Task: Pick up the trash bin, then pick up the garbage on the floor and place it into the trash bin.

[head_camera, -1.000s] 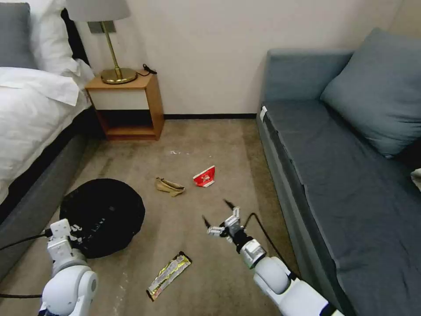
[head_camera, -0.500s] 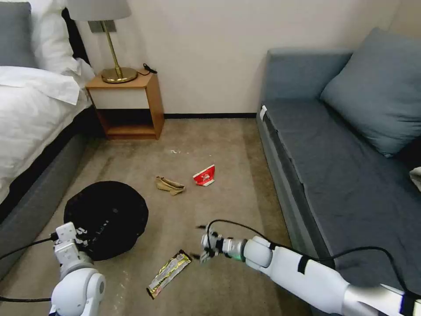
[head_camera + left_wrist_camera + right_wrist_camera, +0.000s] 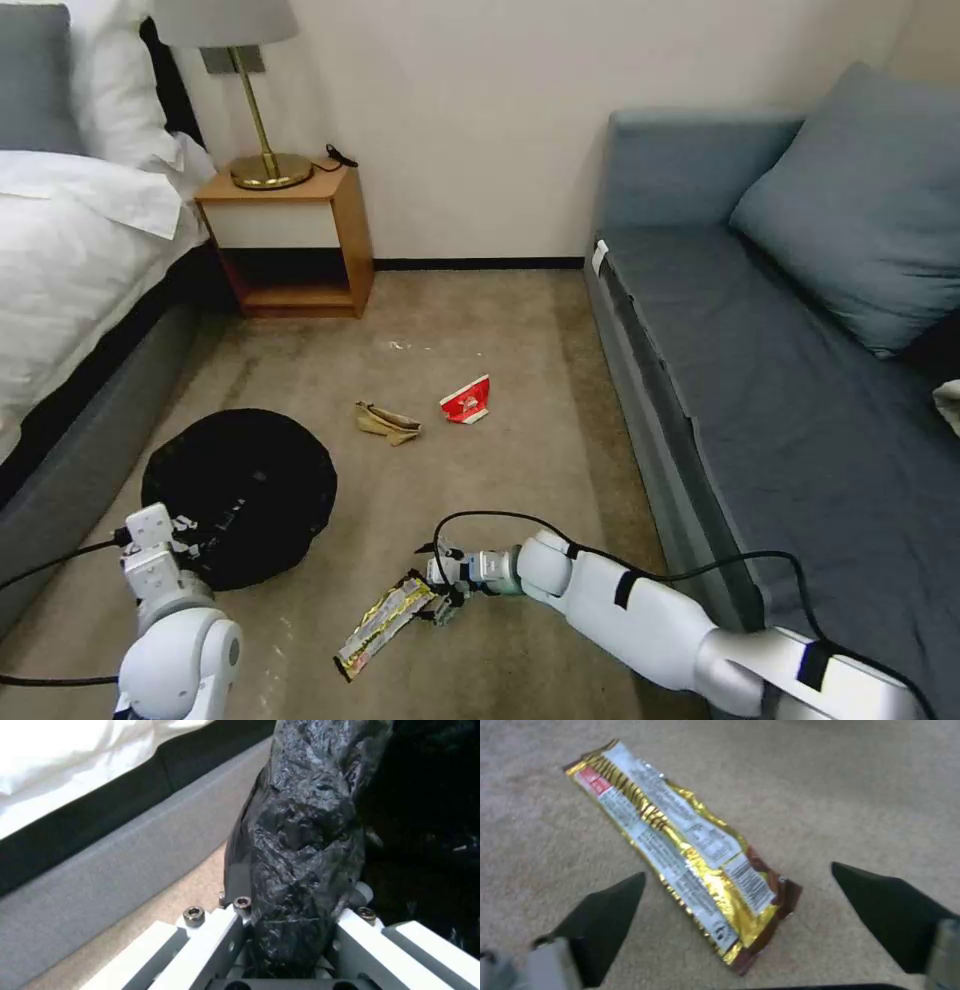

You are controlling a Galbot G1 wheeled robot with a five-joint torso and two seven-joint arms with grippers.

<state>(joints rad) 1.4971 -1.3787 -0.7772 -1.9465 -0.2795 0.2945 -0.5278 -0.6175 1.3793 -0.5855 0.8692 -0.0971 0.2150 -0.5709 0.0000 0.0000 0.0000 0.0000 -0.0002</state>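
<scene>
The trash bin [image 3: 240,490], lined with a black bag, sits on the carpet beside the bed. My left gripper [image 3: 188,530] is shut on its near rim; the left wrist view shows the bag-covered rim [image 3: 305,832] pinched between the fingers [image 3: 220,930]. A long yellow-gold snack wrapper [image 3: 385,620] lies flat on the floor. My right gripper [image 3: 438,585] hovers low at its far end, open. In the right wrist view the wrapper [image 3: 680,843] lies between the two black fingertips [image 3: 610,907], untouched. Farther off lie a tan paper wad [image 3: 387,423] and a red-and-white packet [image 3: 467,402].
A bed [image 3: 70,300] runs along the left and a blue-grey sofa [image 3: 780,400] along the right, leaving a carpet lane between them. A wooden nightstand [image 3: 290,240] with a brass lamp stands against the far wall.
My right arm has swung down and to the left, from mid-floor to the wrapper's end, fingers still spread. The left gripper and bin have barely moved.
</scene>
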